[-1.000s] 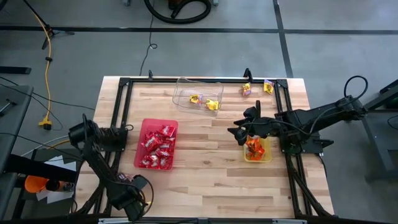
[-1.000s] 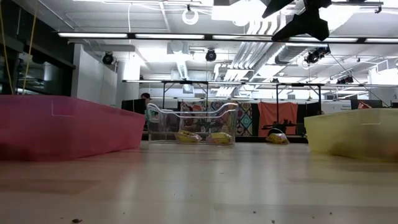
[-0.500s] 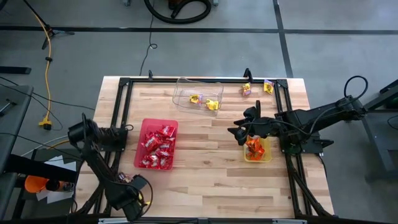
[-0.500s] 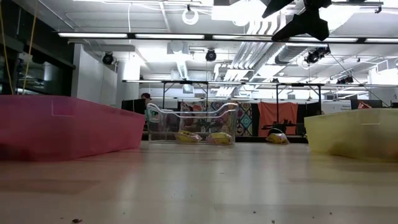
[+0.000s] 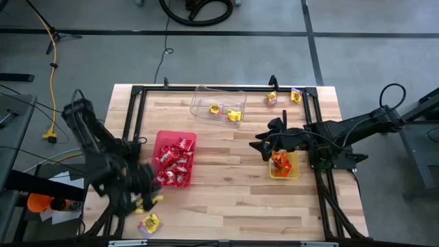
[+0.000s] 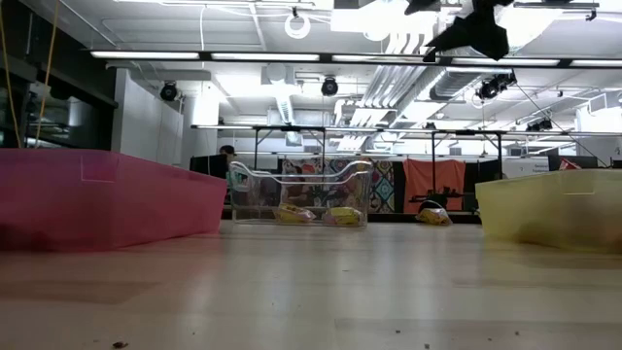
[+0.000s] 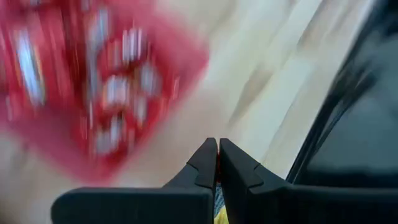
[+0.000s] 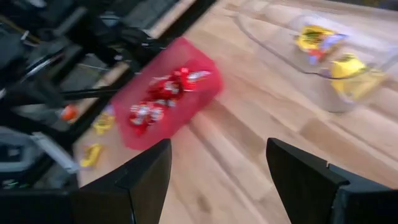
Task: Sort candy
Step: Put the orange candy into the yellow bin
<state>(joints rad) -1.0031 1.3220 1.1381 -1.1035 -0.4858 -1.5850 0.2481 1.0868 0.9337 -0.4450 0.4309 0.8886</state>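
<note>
Left gripper (image 5: 145, 200) sits near the desk's (image 5: 226, 199) front left corner, just off the red tray (image 5: 161, 140); jaws together, and a bit of yellow shows under the tips in the left wrist view, maybe a candy pinched there, too blurred to be sure. One yellow candy (image 5: 149, 223) lies at the front edge below that gripper. Red candy (image 5: 174, 162) fills the red tray. Clear tray (image 5: 202, 96) at the back holds two yellow candies (image 5: 226, 111). Two more yellow ones (image 5: 282, 97) lie loose at the back right. Right gripper (image 5: 263, 145) hovers beside the yellow tray (image 5: 295, 168), jaws wide apart, nothing between them. Orange candy (image 5: 279, 162) sits in the yellow tray.
</note>
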